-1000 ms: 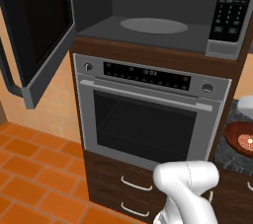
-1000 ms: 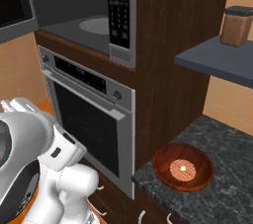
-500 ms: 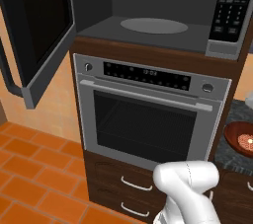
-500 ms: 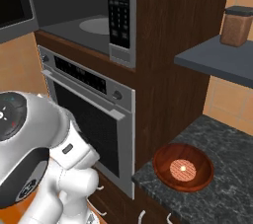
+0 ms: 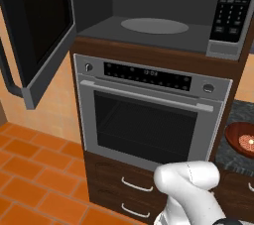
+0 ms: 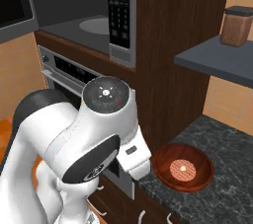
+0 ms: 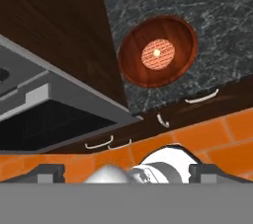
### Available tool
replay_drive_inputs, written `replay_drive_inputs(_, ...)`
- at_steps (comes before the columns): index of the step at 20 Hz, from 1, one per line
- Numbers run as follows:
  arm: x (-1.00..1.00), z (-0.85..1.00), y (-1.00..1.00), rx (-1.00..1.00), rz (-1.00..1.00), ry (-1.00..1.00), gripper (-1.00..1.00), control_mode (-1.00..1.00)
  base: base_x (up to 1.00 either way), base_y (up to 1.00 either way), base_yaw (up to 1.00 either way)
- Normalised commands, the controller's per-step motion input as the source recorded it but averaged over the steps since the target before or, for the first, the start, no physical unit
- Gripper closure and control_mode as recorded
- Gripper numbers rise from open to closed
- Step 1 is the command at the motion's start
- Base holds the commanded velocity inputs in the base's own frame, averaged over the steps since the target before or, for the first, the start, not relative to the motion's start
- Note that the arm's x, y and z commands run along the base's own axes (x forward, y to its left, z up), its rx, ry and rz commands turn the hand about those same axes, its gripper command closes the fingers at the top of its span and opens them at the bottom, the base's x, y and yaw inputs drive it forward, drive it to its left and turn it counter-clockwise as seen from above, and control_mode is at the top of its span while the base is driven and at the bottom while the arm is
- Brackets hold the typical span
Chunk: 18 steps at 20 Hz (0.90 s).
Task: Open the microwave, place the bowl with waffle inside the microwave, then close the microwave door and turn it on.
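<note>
The microwave [image 5: 149,1] stands open, and its turntable [image 5: 154,26] lies bare in the dark cavity. The microwave door [image 5: 42,35] hangs swung out to the left. The keypad panel [image 6: 119,6] is on the right side. On the dark stone counter to the right of the oven sits the reddish-brown bowl [image 6: 184,167] [image 5: 242,140] with the waffle [image 6: 183,169] in its middle. In the hand view the bowl [image 7: 136,65] and waffle [image 7: 158,54] lie well ahead of my gripper [image 7: 127,173]. The gripper is open and holds nothing; its fingertips [image 7: 47,172] stand far apart.
A steel-framed oven [image 5: 149,120] with a bar handle sits under the microwave, above wooden drawers [image 5: 129,184]. A grey shelf [image 6: 212,57] over the counter [image 6: 222,139] carries a brown canister [image 6: 237,24]. The floor [image 5: 30,169] is orange tile.
The arm has swung up and to the right in the right base view, and its large joint now rises before the oven. The bowl and door have not moved.
</note>
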Motion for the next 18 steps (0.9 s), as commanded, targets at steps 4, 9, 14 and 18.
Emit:
replay_drive_inputs(4, 0.36, -0.38, -0.97, 0.12, -0.01, 0.24, -1.0, -1.0, 0.0, 0.0, 0.0)
replay_drive_inputs(9, 0.44, -0.51, -0.86, 0.1, 0.0, 0.15, -1.0, -1.0, 0.0, 0.0, 0.0)
replay_drive_inputs(14, 0.45, -0.75, -0.47, 0.0, 0.0, 0.09, -1.0, -1.0, 0.0, 0.0, 0.0)
replay_drive_inputs(18, 0.44, -0.67, -0.54, 0.03, 0.01, 0.04, -1.0, -1.0, 0.0, 0.0, 0.0)
